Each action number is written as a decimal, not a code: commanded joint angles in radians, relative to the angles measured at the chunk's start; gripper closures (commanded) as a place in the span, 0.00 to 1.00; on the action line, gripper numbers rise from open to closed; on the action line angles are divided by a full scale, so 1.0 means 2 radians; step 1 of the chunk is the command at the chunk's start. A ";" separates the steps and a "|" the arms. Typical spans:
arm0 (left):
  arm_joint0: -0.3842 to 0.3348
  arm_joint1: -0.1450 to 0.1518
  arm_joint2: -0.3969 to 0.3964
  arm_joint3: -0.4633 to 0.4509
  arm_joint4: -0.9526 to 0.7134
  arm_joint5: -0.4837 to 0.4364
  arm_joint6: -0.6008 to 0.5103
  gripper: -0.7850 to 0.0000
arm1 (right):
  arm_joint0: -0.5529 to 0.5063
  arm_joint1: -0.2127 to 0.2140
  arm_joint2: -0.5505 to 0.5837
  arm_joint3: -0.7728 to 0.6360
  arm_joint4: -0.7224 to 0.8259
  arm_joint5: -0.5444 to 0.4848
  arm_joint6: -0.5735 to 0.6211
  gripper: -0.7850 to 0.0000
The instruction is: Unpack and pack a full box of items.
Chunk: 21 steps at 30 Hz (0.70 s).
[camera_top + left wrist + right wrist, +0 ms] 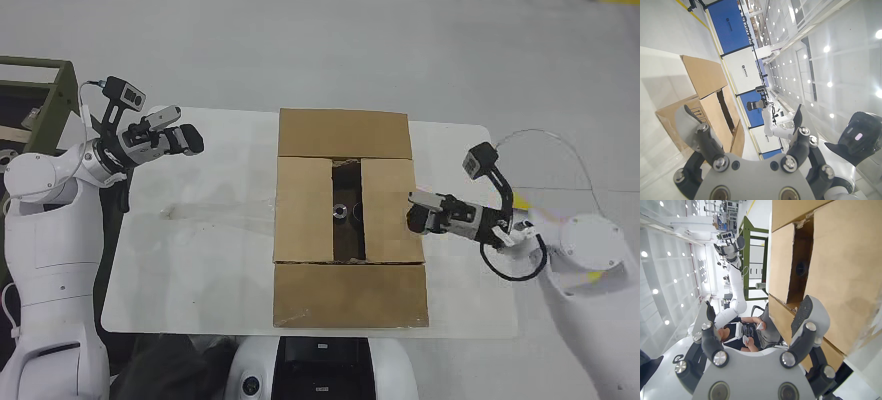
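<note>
A matt brown cardboard box point(300, 215), its flap edges torn rough, sits on a smooth white counter point(190, 260); the right tool point(758, 306) shows matt grey metal, black plastic and ribbed pads point(800, 317).

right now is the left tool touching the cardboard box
Apart. The top view shows a stretch of table between the left tool and the cardboard box.
</note>
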<state>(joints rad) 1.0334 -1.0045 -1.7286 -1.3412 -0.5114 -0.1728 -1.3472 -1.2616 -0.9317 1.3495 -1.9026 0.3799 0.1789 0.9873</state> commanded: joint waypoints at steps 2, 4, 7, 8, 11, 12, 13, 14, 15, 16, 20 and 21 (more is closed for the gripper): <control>0.000 0.000 0.000 0.000 0.000 0.000 0.000 0.00 | 0.032 -0.007 -0.051 0.011 -0.019 0.010 -0.013 0.00; 0.000 0.000 0.000 0.000 0.000 0.000 0.000 0.00 | 0.052 -0.011 -0.079 0.020 -0.025 0.015 -0.016 0.00; 0.000 0.000 0.000 0.000 0.000 0.000 0.000 0.00 | 0.077 -0.018 -0.114 0.035 -0.028 0.023 -0.018 0.00; 0.000 0.000 0.000 0.000 0.000 0.000 0.000 0.00 | 0.085 -0.020 -0.122 0.040 -0.028 0.024 -0.019 0.00; 0.000 0.000 0.000 0.000 0.000 0.000 0.000 0.00 | 0.100 -0.026 -0.150 0.047 -0.036 0.028 -0.022 0.00; 0.000 0.000 0.000 0.000 0.000 0.000 0.000 0.00 | 0.104 -0.028 -0.159 0.050 -0.040 0.029 -0.023 0.00; 0.000 0.000 0.000 0.000 0.000 0.000 0.000 0.00 | 0.108 -0.030 -0.167 0.051 -0.046 0.030 -0.026 0.00; 0.000 0.000 0.000 0.000 0.000 0.000 0.000 0.00 | 0.111 -0.031 -0.173 0.052 -0.050 0.030 -0.030 0.00; 0.000 0.000 0.000 0.000 0.000 0.000 0.000 0.00 | 0.113 -0.033 -0.180 0.054 -0.055 0.031 -0.033 0.00; 0.000 0.000 0.000 0.000 0.000 0.000 0.000 0.00 | 0.115 -0.034 -0.186 0.056 -0.058 0.031 -0.035 0.00; 0.000 0.000 0.000 0.000 0.000 0.000 0.000 0.00 | 0.119 -0.039 -0.198 0.066 -0.054 0.028 -0.047 0.00; 0.000 0.000 0.000 0.000 0.000 0.000 0.000 0.00 | 0.121 -0.040 -0.201 0.068 -0.056 0.025 -0.045 0.00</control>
<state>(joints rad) 1.0334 -1.0045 -1.7286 -1.3412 -0.5114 -0.1728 -1.3472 -1.0221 -1.0096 0.9529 -1.7695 0.2702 0.2343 0.8945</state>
